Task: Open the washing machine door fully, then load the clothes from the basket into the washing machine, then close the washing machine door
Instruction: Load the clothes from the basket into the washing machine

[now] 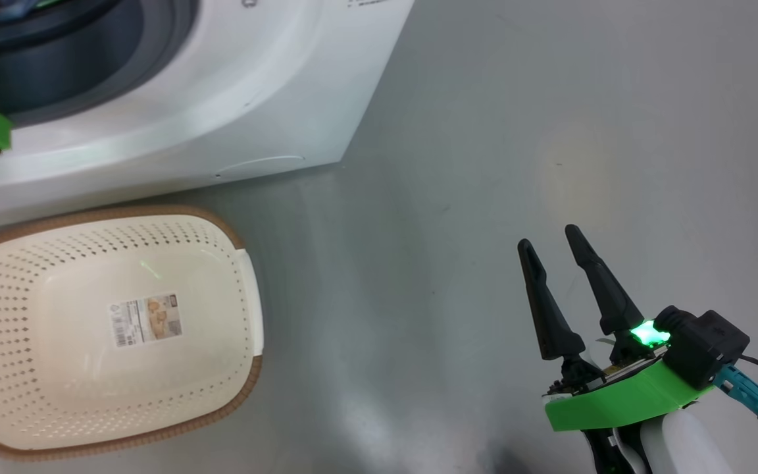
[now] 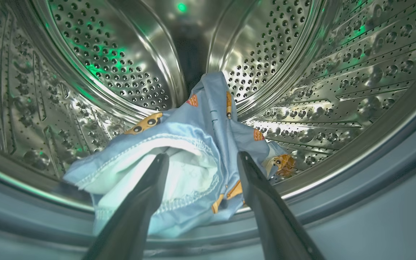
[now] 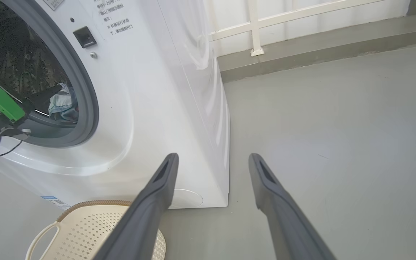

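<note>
My left gripper (image 2: 200, 159) hangs spread over the clothes (image 2: 186, 159) lying in the drum (basket (image 1: 116, 329) emptied); right gripper (image 1: 553, 237) idles spread. Next, I judge: withdraw, shut the door.

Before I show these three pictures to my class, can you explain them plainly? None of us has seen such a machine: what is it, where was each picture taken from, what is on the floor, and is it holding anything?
This is a wheeled robot with two arms, each ending in two long dark fingers.

The head picture looks down at the floor. There you see the empty cream basket, the white washing machine and the right gripper, open and holding nothing.

The left wrist picture looks along the left gripper into the steel drum. Its fingers stand apart around a light blue garment with orange-brown cartoon figures, which lies at the drum's front edge; it appears released rather than gripped.

The right wrist picture looks along the right arm's fingers at the machine's front and the grey floor.
</note>
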`<state>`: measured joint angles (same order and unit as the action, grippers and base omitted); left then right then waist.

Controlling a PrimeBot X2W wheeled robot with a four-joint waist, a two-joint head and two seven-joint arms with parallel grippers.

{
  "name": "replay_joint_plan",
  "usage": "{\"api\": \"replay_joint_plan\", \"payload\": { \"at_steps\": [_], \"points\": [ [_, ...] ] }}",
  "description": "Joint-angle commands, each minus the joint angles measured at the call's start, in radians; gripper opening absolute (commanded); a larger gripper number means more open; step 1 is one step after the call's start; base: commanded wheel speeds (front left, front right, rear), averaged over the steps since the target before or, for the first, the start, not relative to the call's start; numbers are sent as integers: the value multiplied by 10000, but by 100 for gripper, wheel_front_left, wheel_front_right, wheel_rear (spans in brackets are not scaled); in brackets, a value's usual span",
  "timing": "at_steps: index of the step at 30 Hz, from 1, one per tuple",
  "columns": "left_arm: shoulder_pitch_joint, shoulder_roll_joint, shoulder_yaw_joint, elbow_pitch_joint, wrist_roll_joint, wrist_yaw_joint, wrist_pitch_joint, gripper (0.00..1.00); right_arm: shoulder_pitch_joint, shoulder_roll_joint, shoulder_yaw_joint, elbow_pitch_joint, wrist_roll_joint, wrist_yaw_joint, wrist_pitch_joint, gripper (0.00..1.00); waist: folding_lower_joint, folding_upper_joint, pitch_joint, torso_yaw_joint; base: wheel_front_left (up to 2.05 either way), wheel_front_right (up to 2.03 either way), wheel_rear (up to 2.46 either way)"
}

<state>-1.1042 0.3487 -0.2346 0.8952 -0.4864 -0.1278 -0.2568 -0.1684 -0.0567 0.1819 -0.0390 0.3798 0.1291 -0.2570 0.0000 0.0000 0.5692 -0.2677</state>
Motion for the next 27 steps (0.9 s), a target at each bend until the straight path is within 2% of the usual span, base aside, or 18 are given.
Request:
{"api": "replay_joint_plan", "payload": {
  "at_steps": [1, 17, 27],
  "points": [
    [295, 338, 357, -368, 29, -28, -48, 100, 129, -70, 174, -188, -13, 16, -48, 100, 0, 0, -143, 129, 0, 0, 0],
    [3648, -792, 1490, -2595, 927, -28, -49, 100, 924, -687, -398, -2, 125, 16, -48, 100, 0, 0, -1467, 1028, 0, 0, 0],
    [5662, -1133, 2162, -3718, 1528, -28, -49, 100, 1507, -1155, -650, 156, 298, 16, -48, 100, 0, 0, -2517, 1365, 0, 0, 0]
  ]
}}
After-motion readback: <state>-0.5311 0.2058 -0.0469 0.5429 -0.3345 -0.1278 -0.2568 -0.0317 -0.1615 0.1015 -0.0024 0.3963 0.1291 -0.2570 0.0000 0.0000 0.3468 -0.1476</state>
